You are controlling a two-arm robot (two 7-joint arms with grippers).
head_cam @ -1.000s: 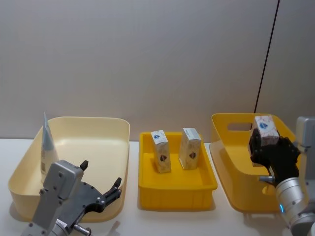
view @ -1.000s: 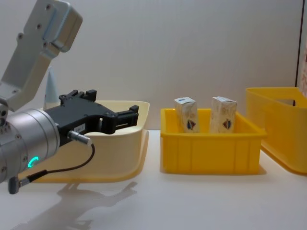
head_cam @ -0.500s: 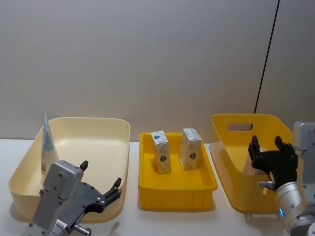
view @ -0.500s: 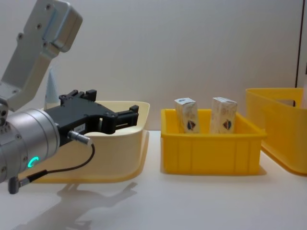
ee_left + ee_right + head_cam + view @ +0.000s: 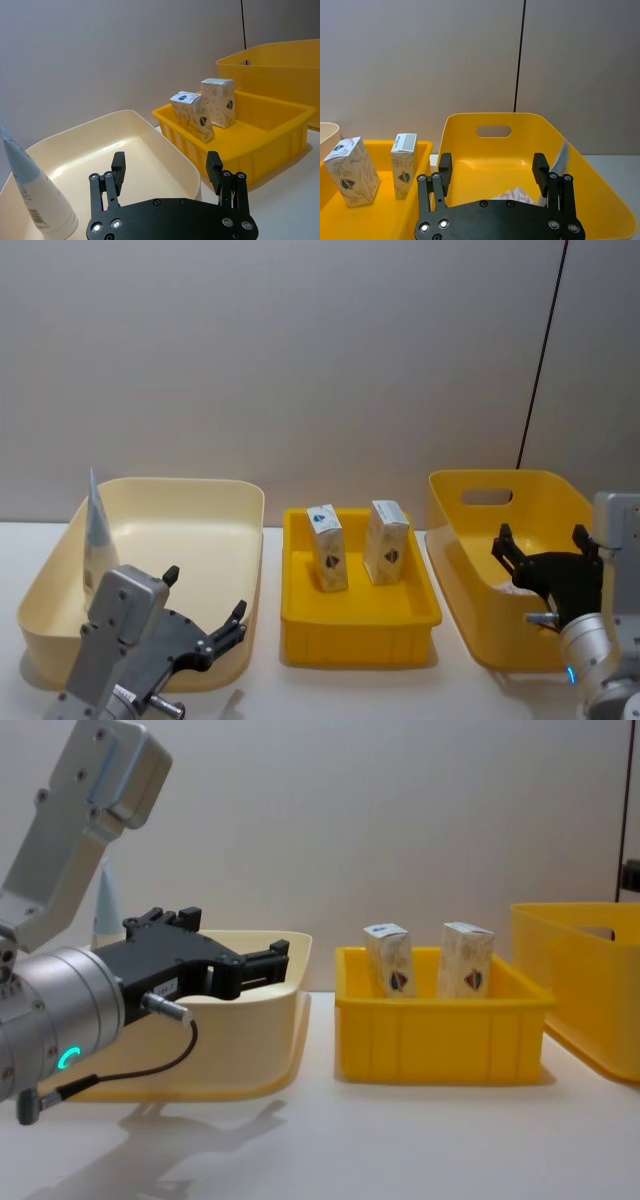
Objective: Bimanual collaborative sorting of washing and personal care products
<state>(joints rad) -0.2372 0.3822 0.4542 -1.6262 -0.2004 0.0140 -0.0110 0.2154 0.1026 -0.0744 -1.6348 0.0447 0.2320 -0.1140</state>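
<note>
the pale bin point(image 5: 200, 502) held one upright tube point(image 5: 95, 540); the middle bin point(image 5: 360, 625) held two upright cartons point(image 5: 327, 548), left one tilted. the left gripper point(image 5: 205, 632) hung wide and empty at the pale bin's front; the right gripper point(image 5: 545, 565) gaped empty over the right bin point(image 5: 470, 490). the cartons stood between them, so reach looked about even.

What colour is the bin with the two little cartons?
Bright yellow bin, best seen in the head view.

Left gripper point(image 5: 205, 630) low, spread; right gripper point(image 5: 540, 558) likewise, empty
</note>
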